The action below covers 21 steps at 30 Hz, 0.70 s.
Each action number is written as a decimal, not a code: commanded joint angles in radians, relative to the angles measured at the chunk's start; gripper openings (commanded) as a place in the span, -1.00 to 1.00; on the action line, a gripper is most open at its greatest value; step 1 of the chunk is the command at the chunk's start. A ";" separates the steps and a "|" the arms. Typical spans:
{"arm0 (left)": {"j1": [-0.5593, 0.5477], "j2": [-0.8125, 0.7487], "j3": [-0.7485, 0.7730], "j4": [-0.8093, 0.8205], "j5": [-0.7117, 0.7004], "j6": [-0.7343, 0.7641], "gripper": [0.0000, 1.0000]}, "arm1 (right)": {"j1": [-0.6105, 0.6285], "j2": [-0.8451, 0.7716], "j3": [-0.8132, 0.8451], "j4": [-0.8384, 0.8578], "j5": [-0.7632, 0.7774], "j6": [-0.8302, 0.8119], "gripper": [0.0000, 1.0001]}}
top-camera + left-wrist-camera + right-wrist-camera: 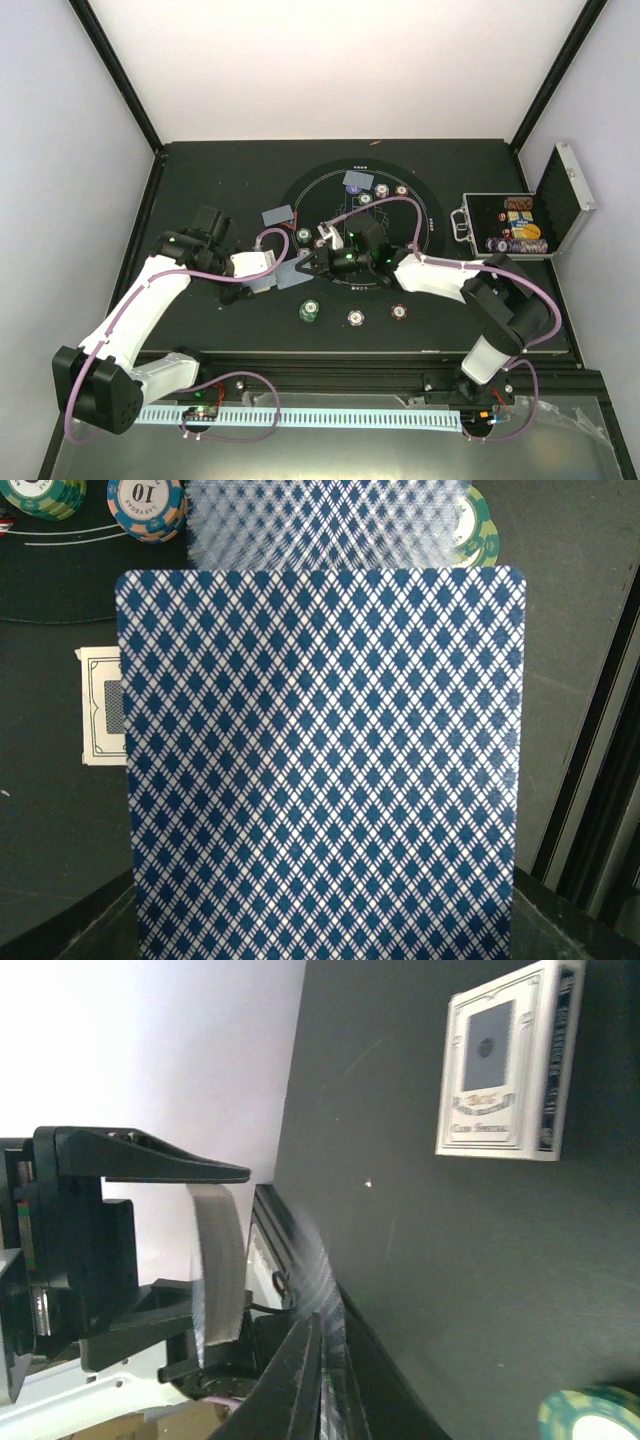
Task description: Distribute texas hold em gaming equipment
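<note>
The left gripper (274, 271) was clenched on a deck of cards, held upright between its flat black fingers by the left rim of the mat (330, 185). The deck was a thick rectangular stack with rounded corners, its back printed in a fine blue-and-white diamond lattice. From the right wrist it showed only as a narrow pale strip.

The right gripper (318, 262) pointed at it from the opposite side, tip close to the deck. Two slim, tapered black fingers (288, 1385) showed, with a blurred patterned strip between them. It gripped a card.

A flat card (278, 215) lay on the matte black table (220, 180) just left of the mat, and a far card (358, 180) lay near the mat's far rim. A white, ornately framed box (505, 1065) lay flat nearby.

Near the front edge, a green chip (309, 312), a white chip (355, 317) and a red chip (400, 312) sat in a row, all round discs. The silver case (565, 195) stood open at the right.
</note>
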 commanded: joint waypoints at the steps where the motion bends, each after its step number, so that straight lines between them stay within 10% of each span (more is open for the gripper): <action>1: 0.003 -0.015 0.017 0.006 0.000 0.009 -0.97 | -0.059 -0.061 -0.055 -0.032 0.003 -0.035 -0.86; 21: 0.003 -0.015 0.025 -0.002 -0.016 0.012 -0.97 | -0.583 -0.026 -0.097 -0.370 -0.051 -0.398 -0.92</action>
